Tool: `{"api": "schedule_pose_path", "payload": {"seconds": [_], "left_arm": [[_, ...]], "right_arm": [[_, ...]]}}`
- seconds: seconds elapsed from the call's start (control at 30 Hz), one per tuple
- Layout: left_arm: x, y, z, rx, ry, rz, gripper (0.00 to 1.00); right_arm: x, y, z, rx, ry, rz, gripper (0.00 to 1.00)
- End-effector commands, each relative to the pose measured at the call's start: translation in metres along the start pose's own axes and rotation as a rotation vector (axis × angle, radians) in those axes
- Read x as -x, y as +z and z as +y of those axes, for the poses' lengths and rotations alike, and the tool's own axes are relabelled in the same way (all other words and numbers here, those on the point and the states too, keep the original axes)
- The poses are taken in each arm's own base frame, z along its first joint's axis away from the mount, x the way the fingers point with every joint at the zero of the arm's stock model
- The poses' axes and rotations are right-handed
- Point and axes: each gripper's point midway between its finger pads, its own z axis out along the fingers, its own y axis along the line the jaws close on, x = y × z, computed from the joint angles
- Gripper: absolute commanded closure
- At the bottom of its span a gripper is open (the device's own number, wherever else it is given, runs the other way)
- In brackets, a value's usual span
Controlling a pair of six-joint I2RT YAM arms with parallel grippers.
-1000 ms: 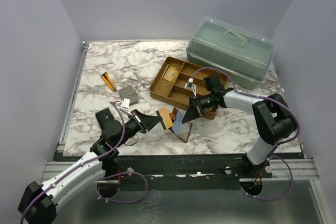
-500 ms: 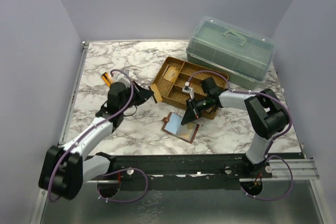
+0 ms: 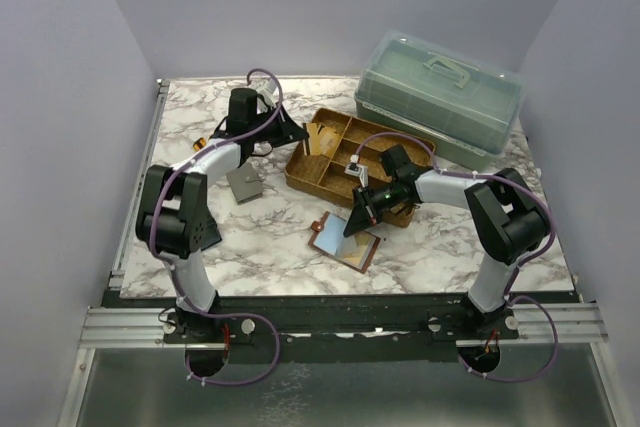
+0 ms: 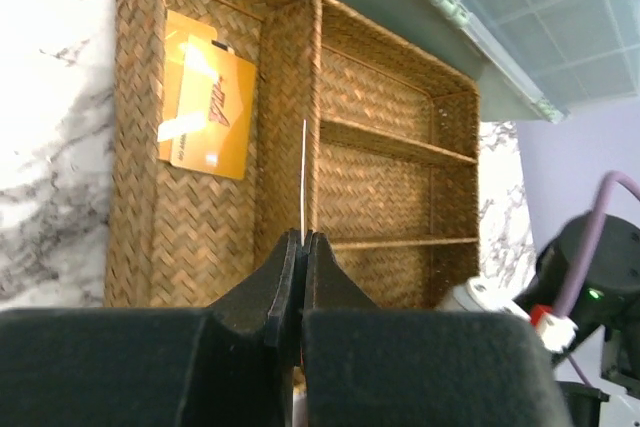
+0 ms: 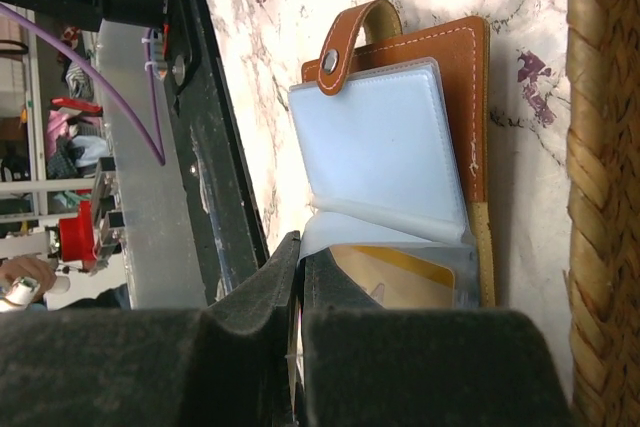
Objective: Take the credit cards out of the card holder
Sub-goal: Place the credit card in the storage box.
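One gold card (image 4: 208, 94) trayed, left gripper (image 4: 302, 240) pinching a second card (image 4: 304, 172) over the wicker tray (image 4: 140, 137), right gripper (image 5: 300, 249) clamping the card holder (image 5: 478, 107), third card (image 5: 400, 265) inside.

Both arms out over the table, both grippers closed.
The left arm (image 3: 215, 157) reaches far forward, the left gripper (image 4: 302, 243) pinching a credit card (image 4: 303, 172) edge-on. The right arm (image 3: 450, 187) bends inward, the right gripper (image 5: 300, 249) low, clamped on the card holder (image 5: 470, 117).

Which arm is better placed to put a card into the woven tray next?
Left. The left end effector grips a card edge-on over the tray; the right end effector is at the card holder.
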Motion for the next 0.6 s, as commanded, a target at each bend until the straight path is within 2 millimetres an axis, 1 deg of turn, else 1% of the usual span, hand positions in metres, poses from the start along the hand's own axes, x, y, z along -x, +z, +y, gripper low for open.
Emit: {"api": "schedule_pose_path", "payload": {"seconds": [0.0,0.13,0.2,0.23,0.3,0.47,0.57], "left_arm": [[-0.001,0.025,0.019,0.040,0.048,0.109,1.00],[0.004,0.044,0.037,0.135,0.128,0.163,1.00],[0.005,0.053,0.042,0.147,0.156,0.192,1.00],[0.001,0.059,0.046,0.152,0.159,0.210,1.00],[0.000,0.069,0.046,0.151,0.171,0.231,1.00],[-0.004,0.091,0.039,0.149,0.192,0.258,0.99],[-0.005,0.103,0.045,0.193,0.200,0.264,0.97]], "right_arm": [[0.003,0.003,0.000,0.000,-0.008,0.012,0.95],[0.002,0.003,0.000,0.003,-0.002,0.017,0.95],[0.002,0.003,0.000,0.006,0.001,0.018,0.95],[0.002,0.003,0.000,0.008,0.002,0.019,0.95],[0.002,0.003,0.000,0.006,0.005,0.020,0.95],[0.002,0.003,-0.003,-0.002,-0.024,0.020,0.95],[0.002,0.003,-0.003,-0.004,-0.025,0.021,0.95]]}}
